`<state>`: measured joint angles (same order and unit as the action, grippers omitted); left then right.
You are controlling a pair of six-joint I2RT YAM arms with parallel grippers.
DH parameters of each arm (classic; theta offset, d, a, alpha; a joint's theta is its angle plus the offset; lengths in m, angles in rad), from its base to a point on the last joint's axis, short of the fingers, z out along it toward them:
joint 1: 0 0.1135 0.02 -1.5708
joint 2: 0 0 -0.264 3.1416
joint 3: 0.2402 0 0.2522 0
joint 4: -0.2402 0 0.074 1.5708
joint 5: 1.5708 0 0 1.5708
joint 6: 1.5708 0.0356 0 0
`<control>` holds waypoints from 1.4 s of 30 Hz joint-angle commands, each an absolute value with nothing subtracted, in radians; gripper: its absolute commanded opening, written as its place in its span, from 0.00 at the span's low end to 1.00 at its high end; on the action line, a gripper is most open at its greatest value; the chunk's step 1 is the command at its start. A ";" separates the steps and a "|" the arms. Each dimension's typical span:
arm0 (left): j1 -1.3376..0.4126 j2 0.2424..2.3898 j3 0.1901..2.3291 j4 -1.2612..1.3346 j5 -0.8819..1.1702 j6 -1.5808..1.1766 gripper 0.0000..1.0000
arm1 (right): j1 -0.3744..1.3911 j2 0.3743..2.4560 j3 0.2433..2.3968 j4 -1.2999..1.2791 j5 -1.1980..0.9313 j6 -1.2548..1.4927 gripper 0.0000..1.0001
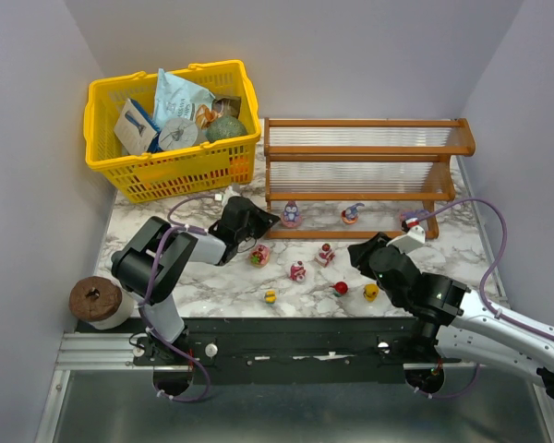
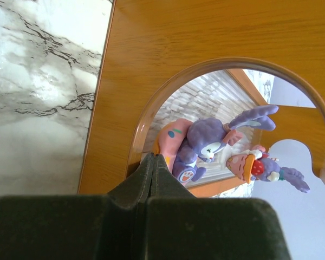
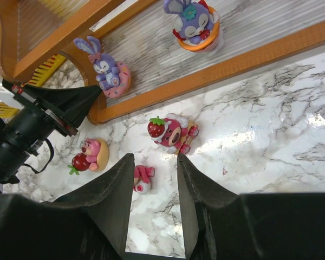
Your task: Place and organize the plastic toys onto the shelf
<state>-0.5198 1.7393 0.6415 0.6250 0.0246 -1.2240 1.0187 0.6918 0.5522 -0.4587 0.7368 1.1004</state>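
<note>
The shelf (image 1: 365, 149) stands at the back right, with three toys on its lowest tier: a purple bunny (image 1: 292, 214), another (image 1: 352, 214) and one at the right end (image 1: 411, 221). Several more toys lie on the marble in front, among them a pink bear with a strawberry (image 3: 173, 131), a small pink toy (image 3: 142, 179) and a bear with a cherry (image 3: 88, 154). My left gripper (image 1: 270, 221) is shut and empty at the shelf's left side panel (image 2: 151, 54). My right gripper (image 3: 154, 158) is open and empty to the right of the small pink toy.
A yellow basket (image 1: 166, 166) of packets and jars stands at the back left, close to the shelf's left end. A brown roll (image 1: 97, 300) sits at the near left corner. Walls close in the table on the left, back and right.
</note>
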 commanded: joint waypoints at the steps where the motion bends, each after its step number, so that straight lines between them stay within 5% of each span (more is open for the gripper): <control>1: -0.526 1.752 0.615 0.644 0.046 -1.220 0.00 | 1.014 0.686 0.540 -0.482 0.779 1.117 0.45; 11: -0.528 1.577 0.558 0.474 -0.090 -1.203 0.00 | 1.014 0.670 0.549 -0.503 0.755 1.106 0.48; 15: -0.529 1.424 0.537 0.365 -0.144 -1.164 0.08 | 1.014 0.686 0.571 -0.499 0.715 1.017 0.50; 20: -0.532 1.157 0.546 0.140 -0.182 -1.106 0.16 | 1.012 0.732 0.624 -0.500 0.635 0.879 0.64; 26: -0.535 0.766 0.575 -0.254 -0.212 -1.000 0.55 | 1.019 0.808 0.572 -0.257 0.447 0.580 0.79; 33: -0.535 0.494 0.673 -0.645 -0.230 -0.786 0.96 | 1.049 0.983 0.517 0.082 0.292 0.414 0.84; 42: -0.537 0.270 0.678 -0.726 -0.255 -0.711 0.99 | 1.071 1.193 0.508 0.210 0.284 0.359 0.89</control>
